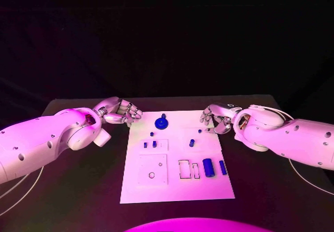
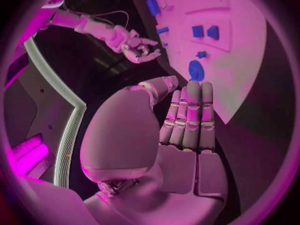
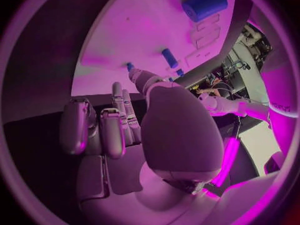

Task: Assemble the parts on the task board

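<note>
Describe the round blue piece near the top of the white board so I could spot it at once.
Start at the white task board in the middle of the black table. Near its far edge, between the left hand and the right hand, sits a blue disc with a small knob. Every other blue part is a slim peg, a cylinder or a small block.

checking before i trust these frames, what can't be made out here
- Small blue parts on the task board, head view: too small to tell their shapes or whether they are seated.
- Left hand, head view: the inside of the palm is turned away; the left wrist view shows it holding nothing.
- Right hand, right wrist view: its own bulk hides part of the board behind it.
</note>
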Action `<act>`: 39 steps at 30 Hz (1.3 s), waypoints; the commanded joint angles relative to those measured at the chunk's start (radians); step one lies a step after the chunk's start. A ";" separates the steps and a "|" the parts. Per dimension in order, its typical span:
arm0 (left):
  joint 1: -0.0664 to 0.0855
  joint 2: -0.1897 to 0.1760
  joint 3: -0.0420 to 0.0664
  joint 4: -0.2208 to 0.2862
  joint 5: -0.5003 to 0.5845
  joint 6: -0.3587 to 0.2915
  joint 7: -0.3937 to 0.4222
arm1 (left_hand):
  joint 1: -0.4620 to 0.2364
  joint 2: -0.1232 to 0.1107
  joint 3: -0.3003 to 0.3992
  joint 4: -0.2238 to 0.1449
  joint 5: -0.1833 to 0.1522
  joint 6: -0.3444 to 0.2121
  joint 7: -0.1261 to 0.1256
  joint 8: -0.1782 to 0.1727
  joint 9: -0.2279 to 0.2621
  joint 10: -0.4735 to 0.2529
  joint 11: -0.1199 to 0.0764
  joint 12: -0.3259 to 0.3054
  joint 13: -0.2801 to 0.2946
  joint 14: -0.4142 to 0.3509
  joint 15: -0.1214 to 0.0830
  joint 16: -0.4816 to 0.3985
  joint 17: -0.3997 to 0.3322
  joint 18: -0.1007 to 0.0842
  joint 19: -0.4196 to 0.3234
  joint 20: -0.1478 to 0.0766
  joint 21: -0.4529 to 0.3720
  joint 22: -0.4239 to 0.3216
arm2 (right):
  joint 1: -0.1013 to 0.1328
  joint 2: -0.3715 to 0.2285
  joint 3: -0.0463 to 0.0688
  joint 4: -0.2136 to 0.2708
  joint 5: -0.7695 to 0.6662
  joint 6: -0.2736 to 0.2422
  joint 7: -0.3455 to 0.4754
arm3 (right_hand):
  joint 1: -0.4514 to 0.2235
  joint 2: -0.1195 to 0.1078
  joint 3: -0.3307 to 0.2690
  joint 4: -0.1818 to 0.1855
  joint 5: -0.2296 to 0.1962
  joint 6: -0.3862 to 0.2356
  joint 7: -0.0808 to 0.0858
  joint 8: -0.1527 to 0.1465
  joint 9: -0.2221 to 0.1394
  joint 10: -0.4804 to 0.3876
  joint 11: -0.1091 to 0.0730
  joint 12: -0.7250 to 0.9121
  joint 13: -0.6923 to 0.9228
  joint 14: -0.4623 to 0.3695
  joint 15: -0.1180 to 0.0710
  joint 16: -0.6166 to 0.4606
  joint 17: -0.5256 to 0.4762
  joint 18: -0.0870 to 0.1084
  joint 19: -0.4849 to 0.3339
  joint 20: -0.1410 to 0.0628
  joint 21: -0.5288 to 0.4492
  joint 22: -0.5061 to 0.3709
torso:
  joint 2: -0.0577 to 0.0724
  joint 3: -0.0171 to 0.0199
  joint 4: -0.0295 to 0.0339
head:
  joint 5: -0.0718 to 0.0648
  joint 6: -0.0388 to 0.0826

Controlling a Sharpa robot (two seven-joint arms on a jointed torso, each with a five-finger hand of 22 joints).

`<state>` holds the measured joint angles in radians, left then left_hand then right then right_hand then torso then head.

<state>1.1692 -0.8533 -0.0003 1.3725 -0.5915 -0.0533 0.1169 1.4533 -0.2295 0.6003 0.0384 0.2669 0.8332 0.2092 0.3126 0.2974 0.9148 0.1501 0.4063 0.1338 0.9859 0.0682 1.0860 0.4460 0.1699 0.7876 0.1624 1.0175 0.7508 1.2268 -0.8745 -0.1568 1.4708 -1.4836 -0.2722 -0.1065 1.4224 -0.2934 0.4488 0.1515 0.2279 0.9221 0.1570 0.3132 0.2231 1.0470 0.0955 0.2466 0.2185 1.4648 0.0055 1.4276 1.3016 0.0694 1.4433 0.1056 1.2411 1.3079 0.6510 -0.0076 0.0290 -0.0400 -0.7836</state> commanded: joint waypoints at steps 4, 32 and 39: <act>0.001 -0.019 0.001 0.031 0.291 -0.023 0.135 | -0.002 0.011 -0.002 -0.006 0.005 -0.003 0.009 -0.002 -0.001 -0.005 0.001 0.006 -0.001 -0.005 0.002 -0.006 -0.002 0.014 -0.007 0.001 -0.005 -0.001 | -0.018 0.017 -0.001 -0.006 -0.121 0.014 -0.024 | -0.007 0.005 0.000 -0.008 0.007 0.005 0.008 -0.008 -0.002 0.008 0.003 -0.005 -0.006 0.046 0.010 0.005 0.004 -0.005 0.007 0.007 0.006 0.126 | 0.001 -0.0013 0.0005 | -0.005 0.001; 0.001 -0.034 0.001 0.056 0.346 -0.019 0.150 | -0.005 0.017 -0.004 -0.006 0.004 -0.001 0.011 -0.001 0.000 -0.003 0.002 0.012 0.000 -0.004 0.003 -0.012 -0.007 0.014 -0.008 0.002 -0.005 -0.001 | -0.057 0.084 -0.002 -0.055 -0.122 0.029 -0.028 | -0.033 0.041 0.145 -0.031 -0.029 0.092 -0.018 0.003 0.008 0.120 -0.022 -0.035 -0.070 0.052 -0.009 0.015 0.018 -0.012 0.027 -0.006 0.050 0.152 | 0.001 0.0016 -0.0002 | -0.006 -0.009; 0.002 -0.035 0.001 0.057 0.346 -0.020 0.149 | -0.005 0.017 -0.004 -0.006 0.004 -0.001 0.011 -0.001 0.000 -0.003 0.002 0.012 0.000 -0.004 0.003 -0.012 -0.007 0.014 -0.008 0.002 -0.005 -0.001 | -0.062 0.091 -0.002 -0.058 -0.123 0.034 -0.033 | -0.041 0.057 0.167 -0.049 -0.041 0.119 -0.027 0.016 0.020 0.156 -0.032 -0.043 -0.076 0.053 -0.018 0.016 0.018 -0.017 0.035 -0.014 0.072 0.163 | 0.001 0.0006 -0.0004 | -0.009 -0.013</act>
<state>1.1694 -0.8882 0.0001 1.4255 -0.2569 -0.0728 0.2505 1.4457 -0.2219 0.5976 0.0357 0.2670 0.8330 0.2089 0.3126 0.2970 0.9150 0.1501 0.4124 0.1339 0.9860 0.0682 1.0801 0.4395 0.1698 0.7877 0.1624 1.0175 0.7510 1.1767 -0.7885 -0.1516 1.4110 -1.5995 -0.2776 -0.1416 1.3769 -0.2475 0.6116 0.1026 0.1908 1.0353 0.1296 0.3257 0.2420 1.1958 0.0640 0.2077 0.1426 1.4665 -0.0040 1.4392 1.3081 0.0694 1.4648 0.0984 1.3092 1.3075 0.6519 -0.0064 0.0281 -0.0477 -0.7948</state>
